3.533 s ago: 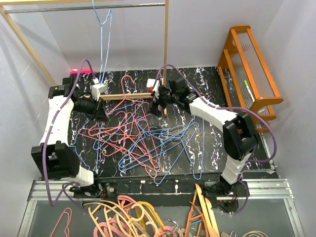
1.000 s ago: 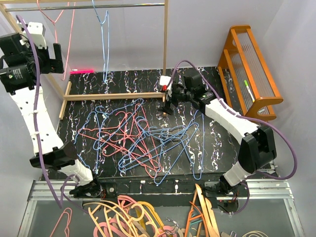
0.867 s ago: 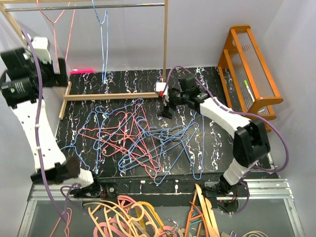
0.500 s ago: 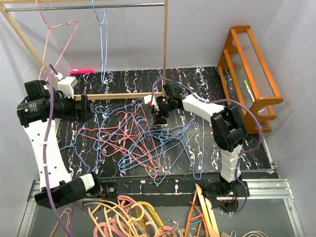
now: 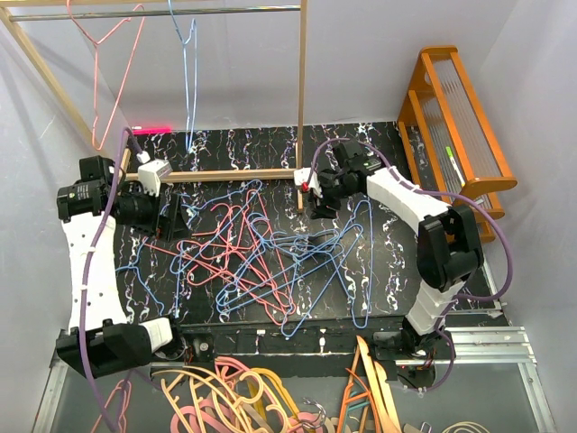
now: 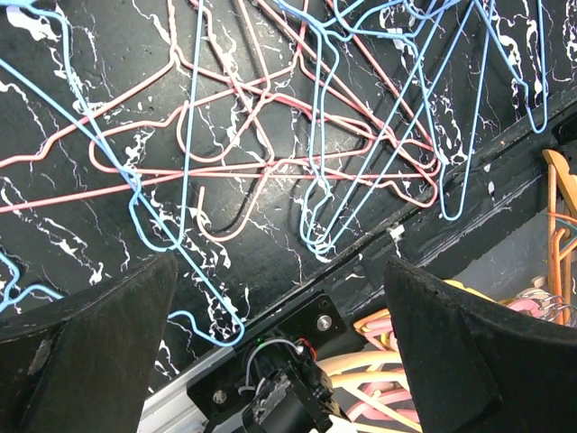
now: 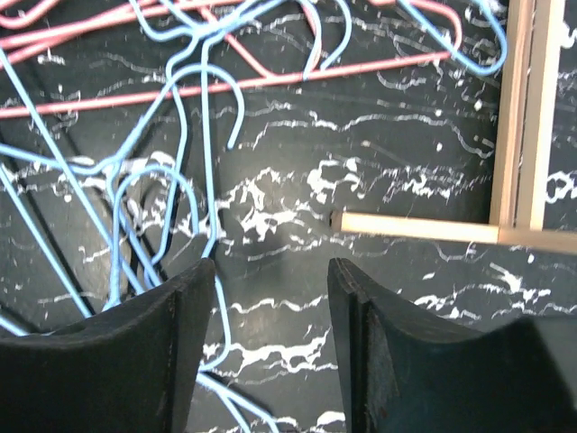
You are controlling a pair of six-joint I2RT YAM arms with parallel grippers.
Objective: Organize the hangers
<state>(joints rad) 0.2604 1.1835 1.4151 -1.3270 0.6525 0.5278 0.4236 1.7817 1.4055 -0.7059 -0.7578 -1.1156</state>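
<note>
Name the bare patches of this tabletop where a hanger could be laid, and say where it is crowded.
Bare: the far strip of the table between the wooden base bar and the back wall, and the right strip between the hangers and the orange rack. Crowded: the middle, where the hangers lie tangled.

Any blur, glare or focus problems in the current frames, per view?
Top external: sharp, evenly lit, no glare on the black marbled tabletop. Left wrist: thin pink and blue wire hangers crisp, dark fingers underexposed. Right wrist: slightly soft, light wooden beam edges fuzzy.
</note>
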